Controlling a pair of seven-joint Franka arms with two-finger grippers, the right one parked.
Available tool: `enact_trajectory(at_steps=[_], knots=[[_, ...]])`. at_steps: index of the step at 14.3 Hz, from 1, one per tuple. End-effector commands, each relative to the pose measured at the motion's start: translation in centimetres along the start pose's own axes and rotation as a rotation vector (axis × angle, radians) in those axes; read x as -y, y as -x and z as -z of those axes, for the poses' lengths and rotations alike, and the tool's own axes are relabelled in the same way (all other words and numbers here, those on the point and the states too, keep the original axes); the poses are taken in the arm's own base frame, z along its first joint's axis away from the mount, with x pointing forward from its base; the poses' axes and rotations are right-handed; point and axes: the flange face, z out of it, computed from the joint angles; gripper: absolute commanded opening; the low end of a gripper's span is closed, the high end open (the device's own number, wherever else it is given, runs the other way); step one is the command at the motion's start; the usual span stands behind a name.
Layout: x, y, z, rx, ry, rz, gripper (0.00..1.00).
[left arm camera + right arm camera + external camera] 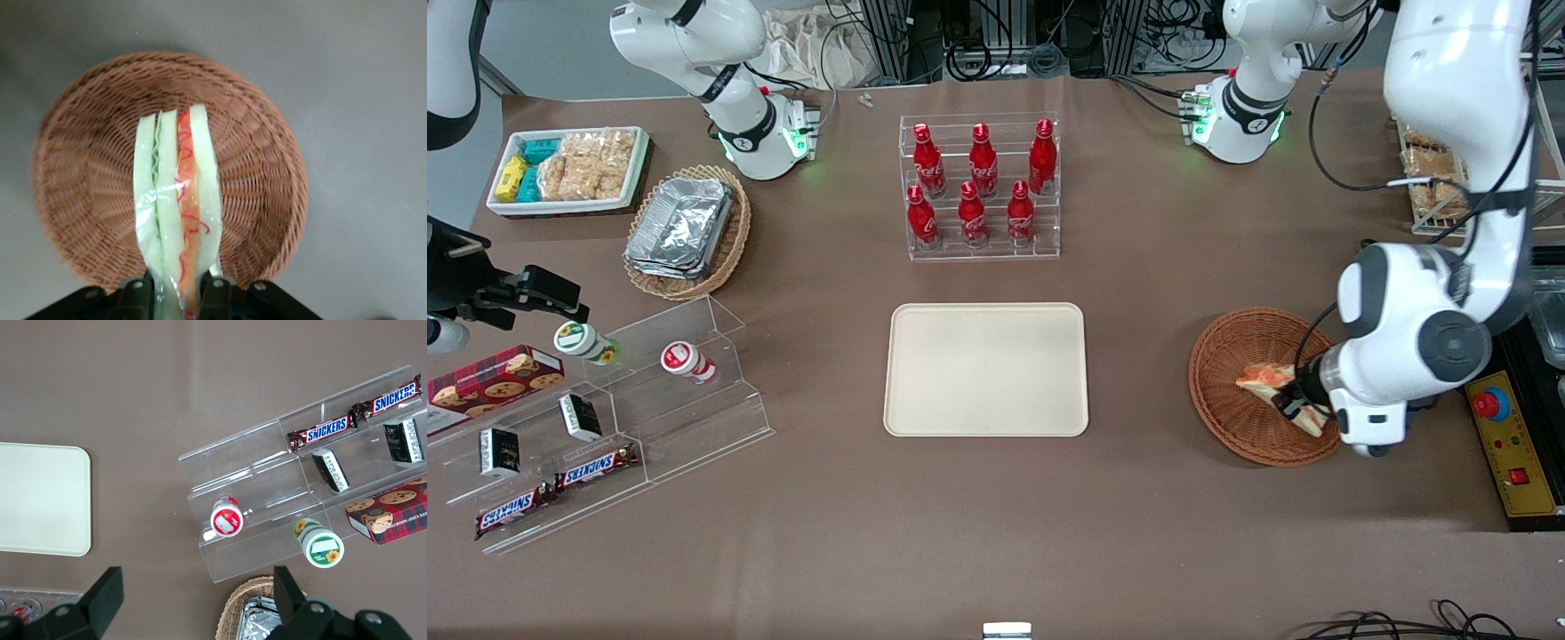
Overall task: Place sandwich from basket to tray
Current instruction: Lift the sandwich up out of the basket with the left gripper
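Observation:
The sandwich (1267, 377) (177, 207) is a wrapped white-bread wedge with orange-red and green filling, held over the reddish-brown woven basket (1232, 391) (73, 167). My left gripper (1296, 398) (175, 293) is shut on the sandwich's wide end, a black finger pressing each bread face. In the left wrist view the wedge points away from the fingers across the basket's inside. The cream-beige tray (987, 370) lies flat in the middle of the table with nothing on it, a good gap away from the basket toward the parked arm's end.
An acrylic rack of red bottles (980, 185) stands farther from the front camera than the tray. A tan basket of foil containers (685, 229), a white snack tray (567, 169) and a clear stepped shelf with snacks (605, 418) lie toward the parked arm's end. A yellow control box (1516, 453) sits beside the basket.

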Motion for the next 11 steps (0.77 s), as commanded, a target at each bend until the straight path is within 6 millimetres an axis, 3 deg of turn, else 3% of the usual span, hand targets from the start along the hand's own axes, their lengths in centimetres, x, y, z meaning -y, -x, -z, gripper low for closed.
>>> enact_trajectory(at_steps=[1,3,6,8,11], knots=[[-0.7,0.6,7.2,0.009,-0.014,0.002,0.0],[-1.6,2.7,12.0,0.013,-0.003,-0.036,0.0],[-5.3,8.5,15.6,0.012,0.056,-0.155,0.0],[-7.9,13.1,16.1,0.024,0.083,-0.249,0.0],[-11.6,17.1,13.1,0.064,0.111,-0.341,0.0]])
